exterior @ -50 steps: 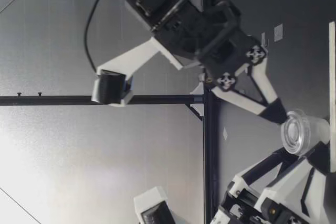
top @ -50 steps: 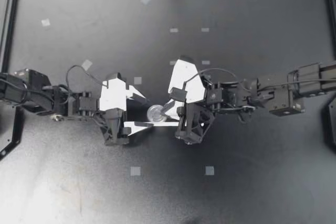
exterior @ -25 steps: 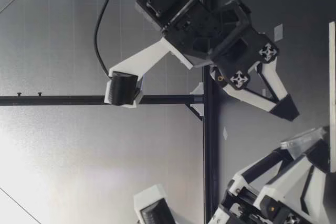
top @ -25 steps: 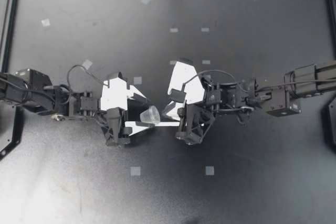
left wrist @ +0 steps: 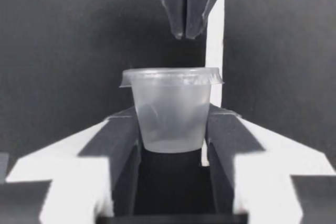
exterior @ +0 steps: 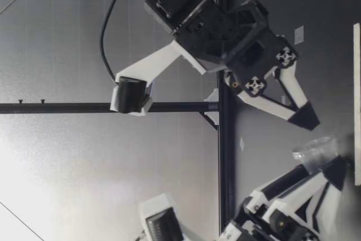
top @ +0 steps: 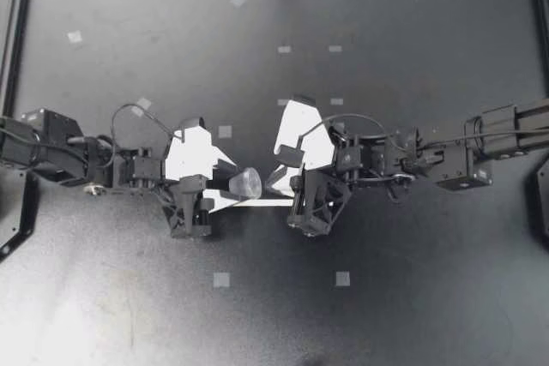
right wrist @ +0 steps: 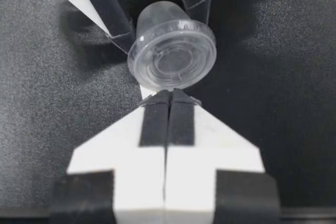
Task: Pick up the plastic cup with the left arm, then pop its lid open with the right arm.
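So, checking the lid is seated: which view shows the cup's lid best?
Right wrist view: the lid faces that camera squarely, nearly its whole rim visible. Left wrist view shows it edge-on; top view, only the cup lying sideways in my left hand; low view, a faint rim.

No text, label, number or sign can be read anywhere in these views

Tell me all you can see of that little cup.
The cup is small, clear plastic, tapering to its base, with a flanged lid snapped on; it looks empty. It is held on its side, pinched near its base by my left gripper, lid facing my shut right gripper, slightly apart.
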`<state>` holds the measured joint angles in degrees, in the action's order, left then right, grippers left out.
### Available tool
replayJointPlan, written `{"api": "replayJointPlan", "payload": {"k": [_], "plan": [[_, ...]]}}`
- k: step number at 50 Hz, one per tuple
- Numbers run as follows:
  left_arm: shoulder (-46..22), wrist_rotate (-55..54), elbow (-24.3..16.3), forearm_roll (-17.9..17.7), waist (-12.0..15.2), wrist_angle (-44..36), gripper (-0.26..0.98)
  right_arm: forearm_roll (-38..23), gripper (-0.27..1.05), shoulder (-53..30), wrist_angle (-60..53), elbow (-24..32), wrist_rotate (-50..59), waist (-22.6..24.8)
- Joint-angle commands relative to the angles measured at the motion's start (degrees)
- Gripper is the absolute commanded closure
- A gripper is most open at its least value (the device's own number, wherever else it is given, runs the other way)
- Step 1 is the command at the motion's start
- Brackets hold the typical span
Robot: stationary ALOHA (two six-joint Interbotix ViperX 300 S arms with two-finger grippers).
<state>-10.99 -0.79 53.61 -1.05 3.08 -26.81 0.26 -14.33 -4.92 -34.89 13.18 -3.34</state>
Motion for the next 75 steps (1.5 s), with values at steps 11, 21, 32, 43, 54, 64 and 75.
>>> {"api": "replayJointPlan", "payload": {"k": [11,21,32,43,54,64,75], "plan": [[9.8,2.5,0.7,0.0,0.2,-4.9,0.55,1.0,0.77,16.3,-2.5,-7.7,11.3,-0.6],[14.2,7.7,4.3,-0.9,0.3,-21.4,0.55,1.0,0.26,24.5,-24.6,-18.4,31.6,-0.6],[13.2,8.3,3.4,-0.9,0.2,-26.3,0.55,-0.2,0.13,11.8,-58.5,-21.1,50.9,-0.5],[13.4,8.2,3.3,-0.7,0.1,-26.8,0.55,-0.4,0.13,7.4,-61.8,-17.8,52.0,-0.6],[13.3,8.6,3.3,-0.6,0.1,-26.8,0.55,-2.5,0.13,7.3,-61.6,-15.3,52.0,-1.5],[13.2,8.7,3.7,-0.6,0.2,-26.8,0.55,-3.6,0.13,8.3,-62.7,-14.2,52.0,-1.6],[13.1,8.0,4.4,-0.6,0.1,-26.8,0.55,-3.6,0.13,10.5,-64.1,-14.3,51.6,-1.6]]}}
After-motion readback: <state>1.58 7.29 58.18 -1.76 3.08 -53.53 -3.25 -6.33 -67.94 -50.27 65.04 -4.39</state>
